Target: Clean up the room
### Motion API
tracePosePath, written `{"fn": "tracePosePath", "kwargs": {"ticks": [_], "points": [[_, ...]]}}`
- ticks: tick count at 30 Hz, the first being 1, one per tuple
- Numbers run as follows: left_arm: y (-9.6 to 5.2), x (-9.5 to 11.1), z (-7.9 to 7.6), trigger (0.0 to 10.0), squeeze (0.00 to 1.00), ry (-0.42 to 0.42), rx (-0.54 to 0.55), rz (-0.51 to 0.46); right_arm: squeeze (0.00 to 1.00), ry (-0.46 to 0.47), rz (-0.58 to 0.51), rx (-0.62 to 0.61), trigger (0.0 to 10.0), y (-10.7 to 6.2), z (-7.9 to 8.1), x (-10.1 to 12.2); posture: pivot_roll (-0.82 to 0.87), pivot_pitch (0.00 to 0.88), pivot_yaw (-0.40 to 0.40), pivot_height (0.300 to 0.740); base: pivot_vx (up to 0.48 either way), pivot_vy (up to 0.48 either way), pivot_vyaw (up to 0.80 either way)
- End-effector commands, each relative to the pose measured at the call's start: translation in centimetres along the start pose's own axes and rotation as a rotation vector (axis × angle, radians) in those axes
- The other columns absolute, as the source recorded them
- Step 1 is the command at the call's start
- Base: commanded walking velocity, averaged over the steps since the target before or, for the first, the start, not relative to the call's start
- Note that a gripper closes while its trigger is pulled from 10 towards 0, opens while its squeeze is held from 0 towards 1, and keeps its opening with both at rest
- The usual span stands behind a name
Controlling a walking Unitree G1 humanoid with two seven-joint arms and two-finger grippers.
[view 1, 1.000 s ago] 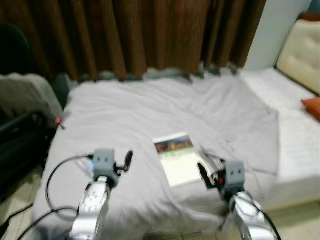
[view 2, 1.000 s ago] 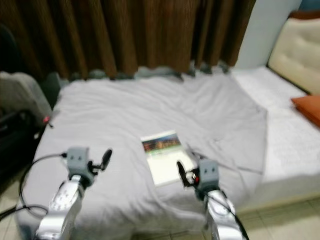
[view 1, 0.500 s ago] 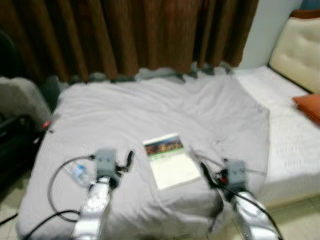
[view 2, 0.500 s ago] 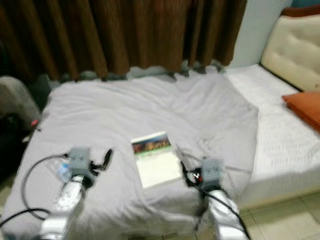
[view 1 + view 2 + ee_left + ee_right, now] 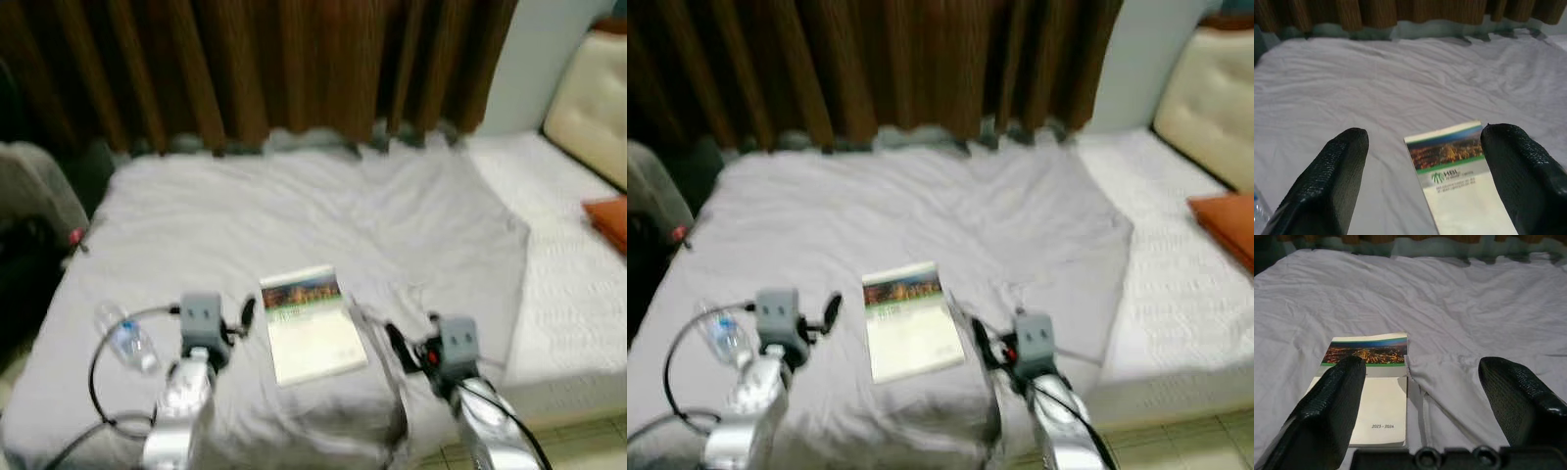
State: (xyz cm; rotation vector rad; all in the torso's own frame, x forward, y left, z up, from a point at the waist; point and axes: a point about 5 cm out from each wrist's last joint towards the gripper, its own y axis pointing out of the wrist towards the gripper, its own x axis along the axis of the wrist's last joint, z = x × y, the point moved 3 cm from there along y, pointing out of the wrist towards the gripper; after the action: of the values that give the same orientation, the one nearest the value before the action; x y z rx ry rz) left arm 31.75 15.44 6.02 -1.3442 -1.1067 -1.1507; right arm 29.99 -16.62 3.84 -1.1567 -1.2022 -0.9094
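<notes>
Fingers (image 5: 1344,161) of the left gripper (image 5: 1422,171) stand wide apart with nothing between them, held low over the near edge of the bed (image 5: 294,206); those (image 5: 1518,391) of the right gripper (image 5: 1420,401) are spread just as wide and likewise hold nothing. Between the two grippers lies a booklet (image 5: 309,323), flat on the grey sheet (image 5: 921,206), its cover showing a night city photo along the far edge, a green band and a pale lower half marked 2023 - 2024. Seen from the head, the booklet sits at about 3 o'clock of the left gripper (image 5: 245,315) and about 10 o'clock of the right gripper (image 5: 397,343), close to both but touching neither. A clear plastic bottle (image 5: 125,338) with a blue label lies on its side on the sheet at about 9 o'clock of the left gripper, near the black cable (image 5: 98,357) that loops off the left arm. Brown curtains (image 5: 274,69) hang at 12 o'clock behind the bed. At 2 o'clock a white mattress (image 5: 578,264) carries an orange cushion (image 5: 609,217) below a cream padded headboard (image 5: 588,108).
</notes>
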Motion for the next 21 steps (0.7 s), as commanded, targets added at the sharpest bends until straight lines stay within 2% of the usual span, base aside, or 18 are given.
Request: {"fn": "tracePosePath", "kwargs": {"ticks": [1, 4, 6, 7, 12, 15, 21], "points": [[0.19, 0.09, -0.65, 10.0, 0.00, -0.026, -0.007, 0.002, 0.00, -0.024, 0.011, -0.006, 10.0, -0.21, -0.73, 0.02, -0.04, 0.038, 0.013, 0.740, 0.330, -0.345, 0.50], [0.22, 0.05, -0.50, 10.0, 0.00, -0.038, 0.001, 0.006, 0.00, -0.029, 0.015, 0.003, 10.0, -0.10, -0.53, 0.05, -0.04, 0.036, 0.012, 0.740, 0.338, -0.338, 0.50], [0.19, -0.05, -0.25, 10.0, 0.00, 0.012, 0.007, 0.008, 0.00, -0.019, 0.008, 0.003, 10.0, 0.04, -0.51, 0.26, -0.03, 0.031, 0.009, 0.740, 0.386, -0.281, 0.24], [0.19, -0.15, -0.11, 10.0, 0.00, 0.046, 0.010, 0.013, 0.00, -0.012, 0.000, 0.007, 10.0, 0.08, -0.48, 0.41, -0.03, 0.031, 0.009, 0.740, 0.000, 0.000, 0.00], [0.39, 0.44, -0.01, 10.0, 0.00, 0.052, 0.000, -0.016, 0.00, -0.016, 0.000, 0.016, 10.0, 0.16, -0.43, 0.50, -0.03, 0.024, 0.005, 0.740, 0.064, 0.000, 0.00], [0.59, 0.78, 0.09, 10.0, 0.00, 0.025, 0.007, -0.026, 0.00, -0.015, 0.000, 0.024, 10.0, 0.20, -0.33, 0.46, -0.03, 0.022, 0.004, 0.740, 0.396, 0.270, 0.00], [0.65, 0.61, 0.00, 10.0, 0.00, 0.028, 0.004, -0.018, 0.00, -0.013, 0.006, 0.035, 10.0, 0.22, -0.05, 0.26, -0.03, 0.019, 0.006, 0.740, 0.392, 0.276, 0.00]]}}
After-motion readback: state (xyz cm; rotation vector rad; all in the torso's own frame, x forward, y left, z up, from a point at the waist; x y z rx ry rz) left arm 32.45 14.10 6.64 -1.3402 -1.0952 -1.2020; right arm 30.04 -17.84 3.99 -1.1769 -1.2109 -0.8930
